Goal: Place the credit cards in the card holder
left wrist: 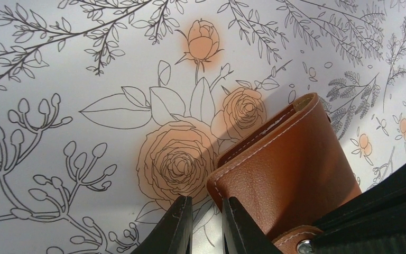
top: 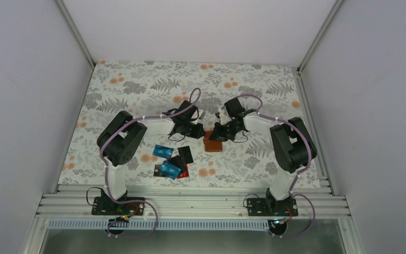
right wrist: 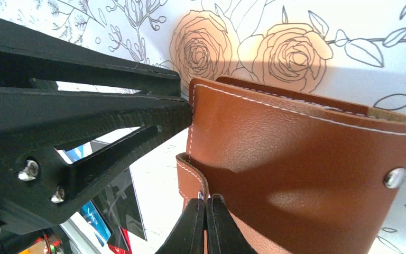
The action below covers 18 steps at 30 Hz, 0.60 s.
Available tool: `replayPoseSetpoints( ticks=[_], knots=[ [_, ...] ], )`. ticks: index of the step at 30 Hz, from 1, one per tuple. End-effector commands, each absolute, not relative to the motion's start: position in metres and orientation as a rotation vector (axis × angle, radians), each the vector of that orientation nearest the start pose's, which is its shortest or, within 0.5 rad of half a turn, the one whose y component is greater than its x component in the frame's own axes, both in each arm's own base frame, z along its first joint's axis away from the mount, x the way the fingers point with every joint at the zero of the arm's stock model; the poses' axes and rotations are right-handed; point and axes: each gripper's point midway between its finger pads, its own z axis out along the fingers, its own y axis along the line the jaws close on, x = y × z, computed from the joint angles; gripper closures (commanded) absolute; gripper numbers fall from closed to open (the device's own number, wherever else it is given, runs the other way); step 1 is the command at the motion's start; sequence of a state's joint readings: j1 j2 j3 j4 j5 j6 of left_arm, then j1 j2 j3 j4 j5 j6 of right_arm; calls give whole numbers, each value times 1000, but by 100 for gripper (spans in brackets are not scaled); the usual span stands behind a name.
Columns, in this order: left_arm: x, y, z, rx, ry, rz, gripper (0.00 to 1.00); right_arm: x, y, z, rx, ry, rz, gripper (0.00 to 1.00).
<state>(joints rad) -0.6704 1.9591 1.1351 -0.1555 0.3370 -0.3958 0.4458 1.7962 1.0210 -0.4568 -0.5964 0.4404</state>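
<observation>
**Holder still being opened, no card in yet**

The right jaws are pressed fully together. Their tips sit against the loose strap tab (right wrist: 189,177) at the lower edge of the card holder (right wrist: 296,159); whether the tab is actually pinched between them cannot be told. The left jaws stand a narrow slit apart, with one fingertip (left wrist: 231,211) right at the holder's upper corner, opposite the right jaws. Whether they nip the cover edge or only touch it is not clear.

The brown holder lies between the two sets of jaws, touched from both sides. It looks folded, with its strap undone and the snap stud (right wrist: 395,177) bare.

Behind the left jaws, towards the arm bases, the credit cards (top: 169,169) lie in a loose, partly overlapping cluster on the flowered worktop (top: 137,90), near the holder but apart from it.

By my reading none has been loaded. The cover has yet to be spread, and every card remains to be picked up and slid in.
</observation>
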Motion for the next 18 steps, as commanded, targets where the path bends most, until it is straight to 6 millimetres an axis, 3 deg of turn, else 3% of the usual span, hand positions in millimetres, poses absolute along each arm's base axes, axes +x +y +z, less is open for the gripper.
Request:
replayPoseSetpoints(
  ticks=[1, 18],
  knots=[
    [331, -332, 21, 521, 2637, -772, 83, 287, 244, 43, -167, 2923, 982, 96],
    [331, -333, 20, 522, 2639, -760, 83, 281, 235, 26, -149, 2963, 930, 96]
  ],
)
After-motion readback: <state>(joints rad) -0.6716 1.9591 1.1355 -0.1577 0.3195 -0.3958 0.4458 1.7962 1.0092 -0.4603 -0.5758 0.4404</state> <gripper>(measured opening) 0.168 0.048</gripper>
